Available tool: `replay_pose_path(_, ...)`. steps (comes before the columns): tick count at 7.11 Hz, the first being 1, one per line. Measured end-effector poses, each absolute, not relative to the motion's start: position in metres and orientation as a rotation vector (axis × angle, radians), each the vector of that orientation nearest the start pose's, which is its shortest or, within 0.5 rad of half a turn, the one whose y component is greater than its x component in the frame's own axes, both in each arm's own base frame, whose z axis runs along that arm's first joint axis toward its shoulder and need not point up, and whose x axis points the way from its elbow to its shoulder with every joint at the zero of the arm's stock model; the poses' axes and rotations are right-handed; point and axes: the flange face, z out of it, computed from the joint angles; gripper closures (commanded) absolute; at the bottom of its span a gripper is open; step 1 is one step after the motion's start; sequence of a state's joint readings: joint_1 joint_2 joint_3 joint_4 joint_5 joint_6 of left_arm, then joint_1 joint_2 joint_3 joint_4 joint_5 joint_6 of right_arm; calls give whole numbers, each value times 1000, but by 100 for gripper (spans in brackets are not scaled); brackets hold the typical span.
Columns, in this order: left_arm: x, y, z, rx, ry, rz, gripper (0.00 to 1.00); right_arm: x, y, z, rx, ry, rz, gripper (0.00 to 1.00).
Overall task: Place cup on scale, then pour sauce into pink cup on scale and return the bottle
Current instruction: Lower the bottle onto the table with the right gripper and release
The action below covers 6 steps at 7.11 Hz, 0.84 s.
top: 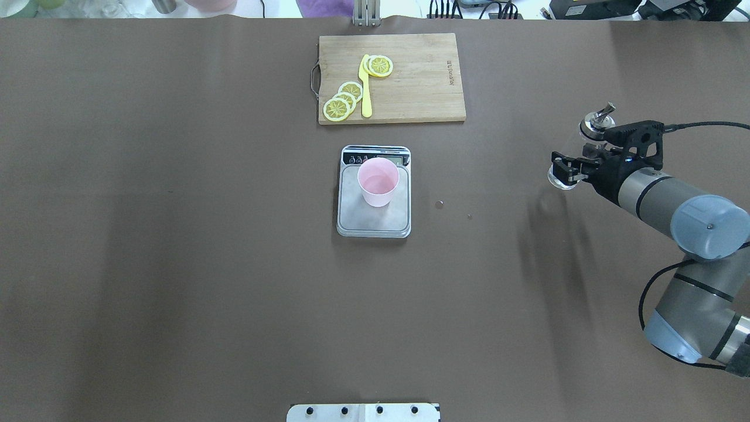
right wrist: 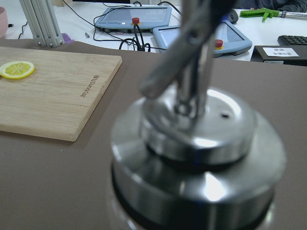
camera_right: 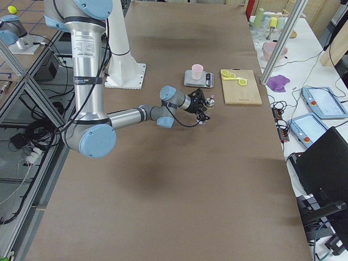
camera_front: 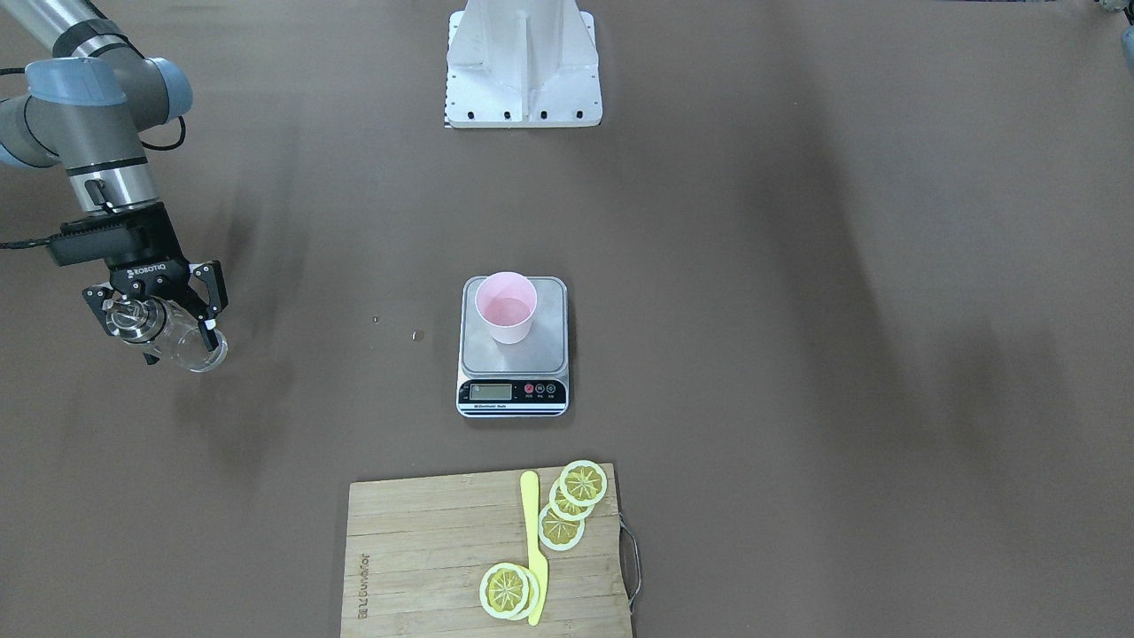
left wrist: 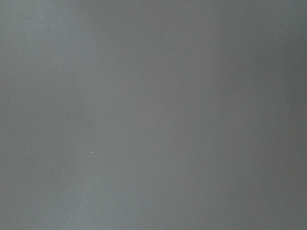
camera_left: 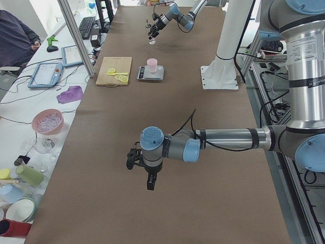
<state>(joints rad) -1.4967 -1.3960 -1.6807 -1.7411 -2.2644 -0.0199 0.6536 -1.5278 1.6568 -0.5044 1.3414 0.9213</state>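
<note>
Right gripper (camera_front: 164, 330): we find its fingers clamped around the clear glass bottle (camera_front: 193, 352), held well apart from the scale (camera_front: 542, 347). The pink cup (camera_front: 506, 307) stands upright on the scale's steel platform. Left gripper (camera_left: 142, 172): we cannot tell whether it is spread or closed.

One cup (camera_front: 506, 307), one scale (camera_front: 549, 350), one bottle (camera_front: 188, 346), one board (camera_front: 425, 549), one knife (camera_front: 532, 523), five lemon slices (camera_front: 505, 588).

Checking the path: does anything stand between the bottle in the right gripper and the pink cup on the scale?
Nothing visible. Between the bottle in the right gripper and the cup lies bare table with two tiny specks.
</note>
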Motion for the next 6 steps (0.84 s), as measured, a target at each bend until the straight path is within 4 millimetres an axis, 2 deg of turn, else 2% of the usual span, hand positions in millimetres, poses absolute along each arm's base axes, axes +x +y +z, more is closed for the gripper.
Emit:
replay_pose_path(3, -38, -429, 671, 69, 697, 90, 2, -347, -459, 482, 890, -815, 163, 100)
replay_pose_path(6, -37, -430, 671, 70, 697, 90, 2, -354, -457, 489, 933, -761, 195, 100)
